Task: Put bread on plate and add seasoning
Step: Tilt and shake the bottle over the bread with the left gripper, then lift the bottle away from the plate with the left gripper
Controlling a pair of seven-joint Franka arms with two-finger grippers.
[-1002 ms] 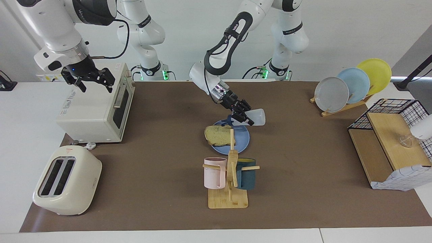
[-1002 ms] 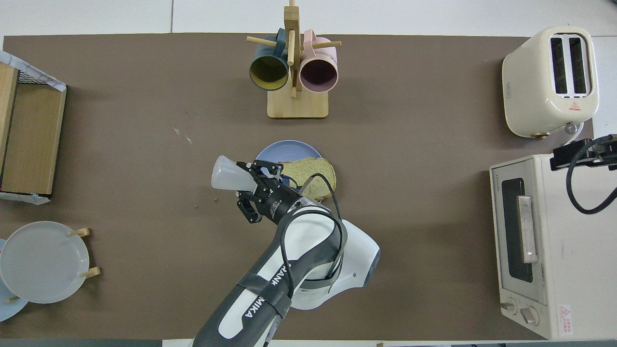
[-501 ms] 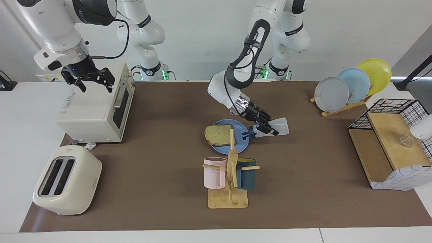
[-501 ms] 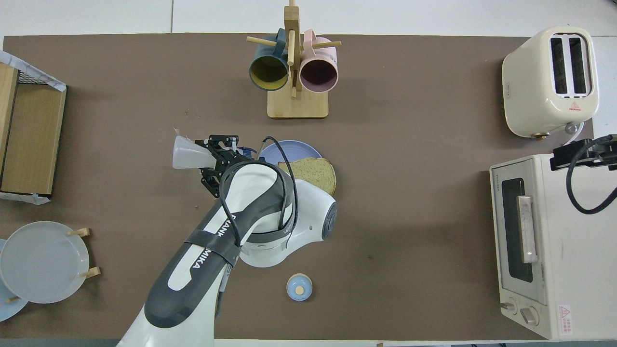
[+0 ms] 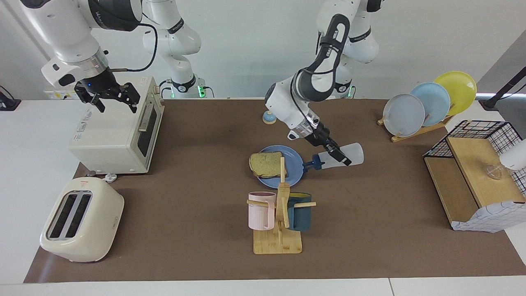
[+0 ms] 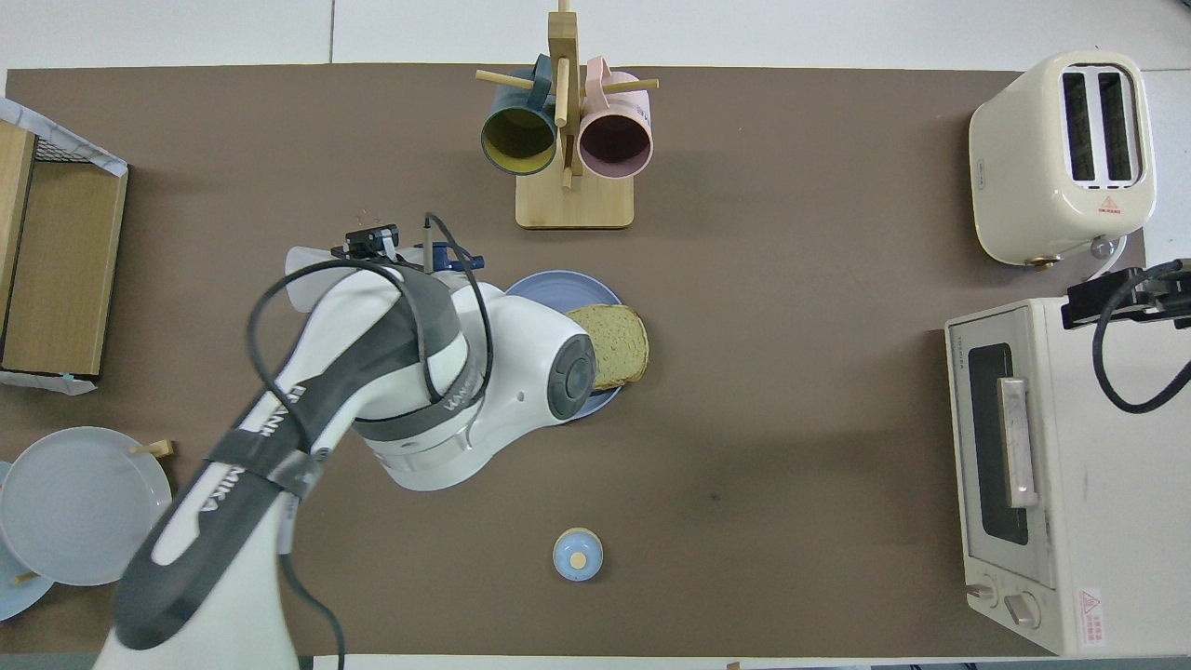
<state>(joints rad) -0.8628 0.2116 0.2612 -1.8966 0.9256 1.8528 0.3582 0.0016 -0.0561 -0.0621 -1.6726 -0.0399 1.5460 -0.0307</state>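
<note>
The bread (image 5: 266, 164) lies on the blue plate (image 5: 294, 158), on the side toward the right arm's end of the table. My left gripper (image 5: 337, 155) is shut on the seasoning bottle (image 5: 353, 152). It holds the bottle almost level, well above the table beside the plate, with the navy cap (image 5: 315, 161) pointing at the plate's rim. In the overhead view my left arm covers most of the bottle and part of the plate (image 6: 556, 287); the bread (image 6: 616, 344) shows. My right gripper (image 5: 109, 98) waits open over the toaster oven (image 5: 119, 131).
A mug rack (image 5: 279, 213) with a pink and a teal mug stands farther from the robots than the plate. A blue-domed bell (image 5: 269, 118) sits nearer the robots. A toaster (image 5: 82, 220), a plate rack (image 5: 427, 102) and a wire-and-wood shelf (image 5: 472, 172) stand at the table's ends.
My left gripper has carried the bottle from over the plate to beside it, toward the left arm's end. The arm swung aside and uncovered the bell. The right arm has not moved.
</note>
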